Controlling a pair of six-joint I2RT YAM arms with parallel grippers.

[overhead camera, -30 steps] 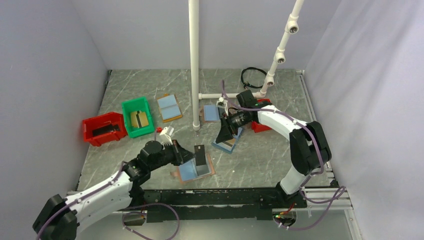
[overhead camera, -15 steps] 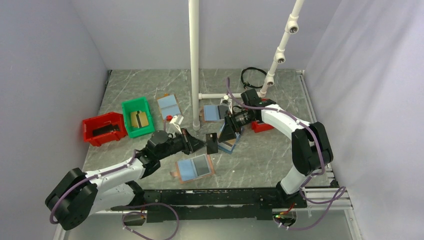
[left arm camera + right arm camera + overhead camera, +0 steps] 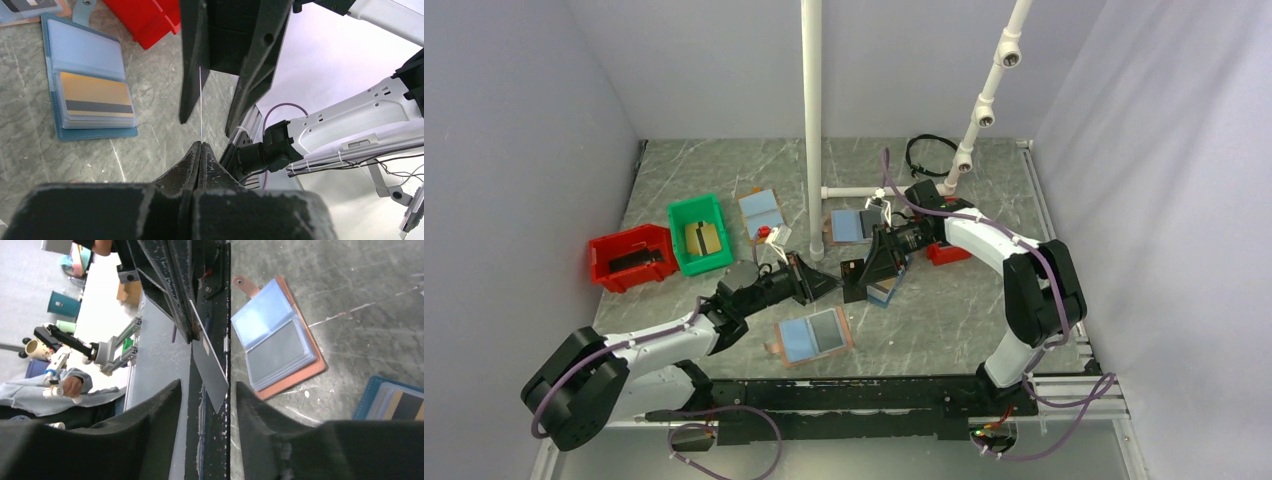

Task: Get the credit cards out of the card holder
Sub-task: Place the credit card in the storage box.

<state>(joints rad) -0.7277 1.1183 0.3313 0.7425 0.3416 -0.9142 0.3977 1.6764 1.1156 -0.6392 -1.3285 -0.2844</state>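
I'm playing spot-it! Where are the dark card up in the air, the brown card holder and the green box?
dark card (image 3: 210,372), right wrist view, middle of its grey face.
card holder (image 3: 797,341), top view, its blue half.
green box (image 3: 693,202), top view, its far rim.

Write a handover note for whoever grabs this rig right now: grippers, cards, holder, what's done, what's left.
Left gripper: shut on one credit card, holding it off the table mid-workspace.
Right gripper: open, fingers on either side of that card, not closed on it.
Card holder: lying open on the table; a second dark card sits in its right half.
Done: one card is out of the holder.
Left: probably finish the pass to the right gripper, set that card down, then pull the second dark card.
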